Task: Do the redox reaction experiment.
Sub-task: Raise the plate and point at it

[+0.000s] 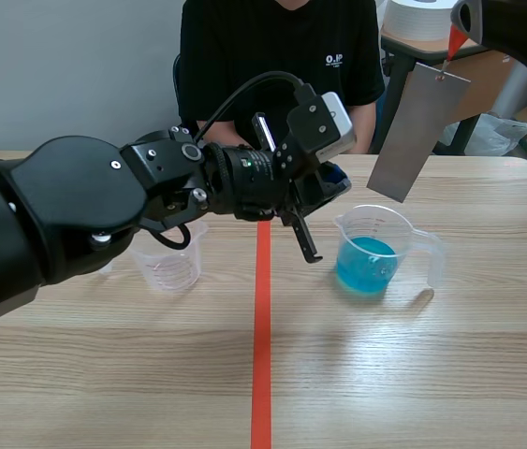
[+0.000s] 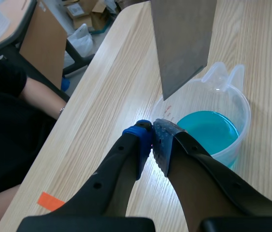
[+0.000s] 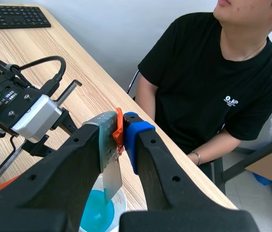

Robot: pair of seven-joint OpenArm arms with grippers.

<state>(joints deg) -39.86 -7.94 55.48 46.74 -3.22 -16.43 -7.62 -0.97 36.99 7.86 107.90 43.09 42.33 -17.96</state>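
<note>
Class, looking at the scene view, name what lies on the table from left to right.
empty clear measuring cup → orange-red tape line → measuring cup of blue liquid

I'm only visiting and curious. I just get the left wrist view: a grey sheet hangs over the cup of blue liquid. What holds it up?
Observer: The right gripper, up high, is shut on an orange clip fixed to the top of the metal sheet.
Operator: Is there any other cup on the table?
Observer: Yes. A clear measuring cup that looks empty stands across the orange tape line from the cup of blue liquid.
</note>
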